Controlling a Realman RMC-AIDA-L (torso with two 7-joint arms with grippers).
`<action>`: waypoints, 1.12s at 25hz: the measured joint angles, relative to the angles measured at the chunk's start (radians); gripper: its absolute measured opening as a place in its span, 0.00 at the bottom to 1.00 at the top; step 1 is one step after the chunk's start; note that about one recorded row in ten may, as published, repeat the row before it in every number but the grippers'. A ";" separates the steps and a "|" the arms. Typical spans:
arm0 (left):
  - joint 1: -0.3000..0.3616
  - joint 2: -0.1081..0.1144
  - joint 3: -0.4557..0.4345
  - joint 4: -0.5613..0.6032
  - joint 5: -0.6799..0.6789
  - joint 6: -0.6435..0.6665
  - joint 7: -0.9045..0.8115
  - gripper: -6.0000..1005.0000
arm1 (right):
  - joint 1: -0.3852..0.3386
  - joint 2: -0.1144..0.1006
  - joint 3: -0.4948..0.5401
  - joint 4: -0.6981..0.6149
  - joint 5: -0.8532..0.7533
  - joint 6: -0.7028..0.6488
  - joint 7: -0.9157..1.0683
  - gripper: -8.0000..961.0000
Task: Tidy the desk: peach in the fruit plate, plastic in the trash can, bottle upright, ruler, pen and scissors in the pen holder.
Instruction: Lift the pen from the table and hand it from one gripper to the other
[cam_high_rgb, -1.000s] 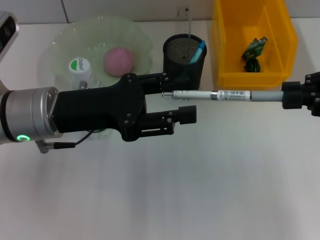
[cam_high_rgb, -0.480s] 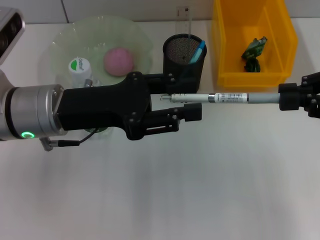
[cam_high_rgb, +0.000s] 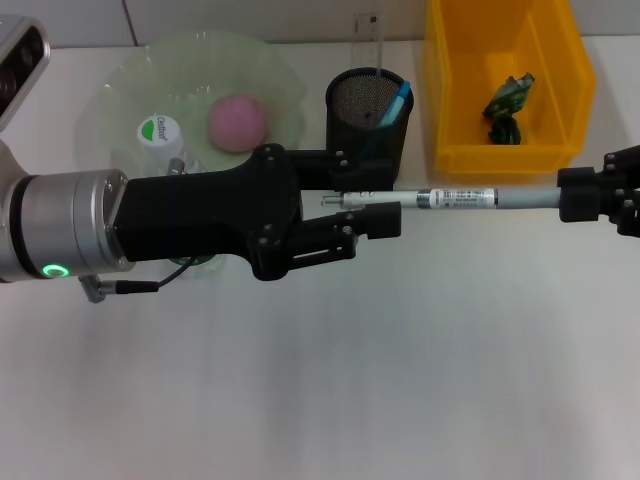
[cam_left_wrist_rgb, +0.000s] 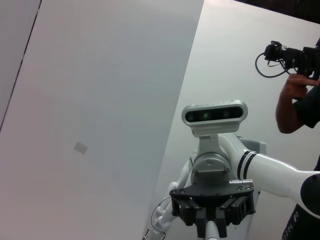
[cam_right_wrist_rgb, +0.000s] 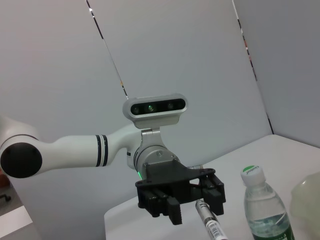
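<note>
While the right gripper (cam_high_rgb: 565, 197) pinches one end of the pen (cam_high_rgb: 455, 197), held level above the table (cam_high_rgb: 400, 380) near the pen holder (cam_high_rgb: 368, 115), its other end lies between the spread fingers of the left gripper (cam_high_rgb: 365, 190).

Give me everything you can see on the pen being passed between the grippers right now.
The pen is slim, grey and white, with a barcode-style label on the middle of its barrel and a metallic tip. It is held level above the table, in front of the black mesh pen holder. The right gripper clamps its rear end. Its tip end sits between the open fingers of the left gripper, which do not look closed on it yet. Nothing else touches it.
</note>
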 joint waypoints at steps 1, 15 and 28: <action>0.001 0.000 0.000 0.000 0.000 -0.001 0.001 0.45 | 0.000 0.000 0.000 0.000 0.002 -0.001 0.001 0.13; 0.001 0.000 -0.011 0.000 0.026 -0.003 0.010 0.42 | 0.003 0.001 0.002 -0.002 0.007 -0.009 0.003 0.13; -0.004 -0.001 -0.010 0.002 0.038 -0.005 0.014 0.40 | 0.004 0.002 0.001 -0.001 0.007 -0.010 0.004 0.13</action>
